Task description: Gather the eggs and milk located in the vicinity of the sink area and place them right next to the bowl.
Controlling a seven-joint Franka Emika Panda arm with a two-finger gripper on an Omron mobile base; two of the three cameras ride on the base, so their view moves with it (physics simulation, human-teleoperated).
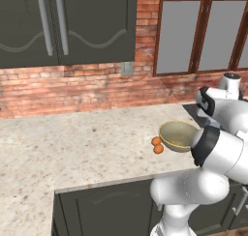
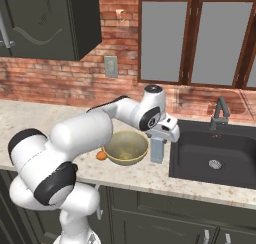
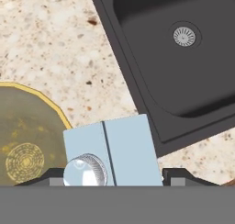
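In the right base view the milk carton [image 2: 157, 149] stands upright at the centre of the frame, on the speckled countertop [image 2: 165, 177], in the narrow strip between the olive-tan bowl [image 2: 125, 148] to its left and the dark sink [image 2: 215, 155] to its right. The gripper [image 2: 161, 138] sits directly over the carton's top, and the carton's pale blue body hangs below the white hand. In the hand view the carton [image 3: 112, 152] fills the lower centre, its gabled ridge and round silver cap seen from above, with one dark fingertip [image 3: 176, 175] flanking it at the lower right and the other at the lower left; the jaws are set at a middling width and clasp the carton from both sides. Whether the carton's base touches the counter cannot be told.

The bowl [image 3: 27, 140] takes the left edge of the hand view, just beside the carton, and the sink basin [image 3: 183, 67] with its round drain runs through the upper right. The angular grey faucet [image 2: 220, 113] rises behind the basin at the right of the right base view.

In the left base view two orange-brown eggs [image 1: 157, 145] lie side by side on the countertop [image 1: 72, 148], touching the left rim of the bowl [image 1: 177, 135], right of centre. One egg [image 2: 101, 156] peeks out at the bowl's left in the right base view
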